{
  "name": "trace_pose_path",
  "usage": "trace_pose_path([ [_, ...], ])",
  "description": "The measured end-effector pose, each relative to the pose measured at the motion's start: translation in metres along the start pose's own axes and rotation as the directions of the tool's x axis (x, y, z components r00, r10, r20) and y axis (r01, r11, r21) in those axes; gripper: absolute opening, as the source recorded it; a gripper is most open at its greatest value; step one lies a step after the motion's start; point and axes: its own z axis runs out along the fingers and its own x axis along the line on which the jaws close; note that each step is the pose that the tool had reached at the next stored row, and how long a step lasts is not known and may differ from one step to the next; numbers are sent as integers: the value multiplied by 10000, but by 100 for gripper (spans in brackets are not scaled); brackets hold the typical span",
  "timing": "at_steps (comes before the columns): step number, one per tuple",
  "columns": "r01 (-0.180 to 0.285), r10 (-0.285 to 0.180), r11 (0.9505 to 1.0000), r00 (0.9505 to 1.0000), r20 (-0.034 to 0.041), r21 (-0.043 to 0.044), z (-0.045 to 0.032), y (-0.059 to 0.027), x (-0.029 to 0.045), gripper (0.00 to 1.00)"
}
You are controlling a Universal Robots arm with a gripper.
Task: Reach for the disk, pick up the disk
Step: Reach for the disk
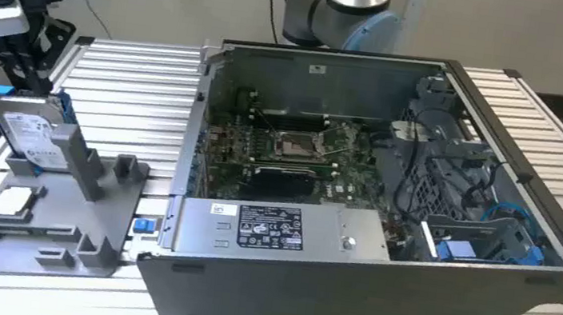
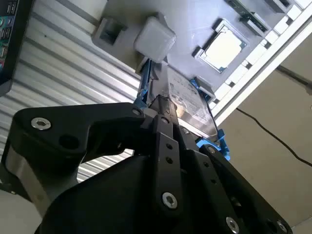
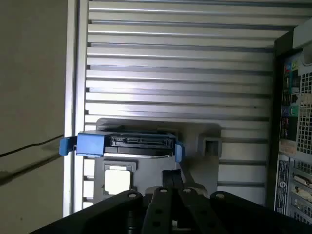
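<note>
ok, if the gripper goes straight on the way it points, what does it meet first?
The disk: the gripper points down at the top edge of it, standing upright in the grey holder. They look very close, maybe touching; depth is unclear.

The exterior view overlooks the whole table; both wrist views closely share the disk.

Upright disk in grey holder, pincer at its top edge

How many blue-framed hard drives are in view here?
1: the disk stands upright in the grey holder at the exterior view's left. The computer case may hide others.
</note>
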Motion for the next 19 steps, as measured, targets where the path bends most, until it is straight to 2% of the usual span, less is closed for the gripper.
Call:
trace_pose_path([
  [14,-1,1,10000,10000,0,0,0,4,0,0],
  [19,-1,1,10000,10000,1,0,4,99,23,0],
])
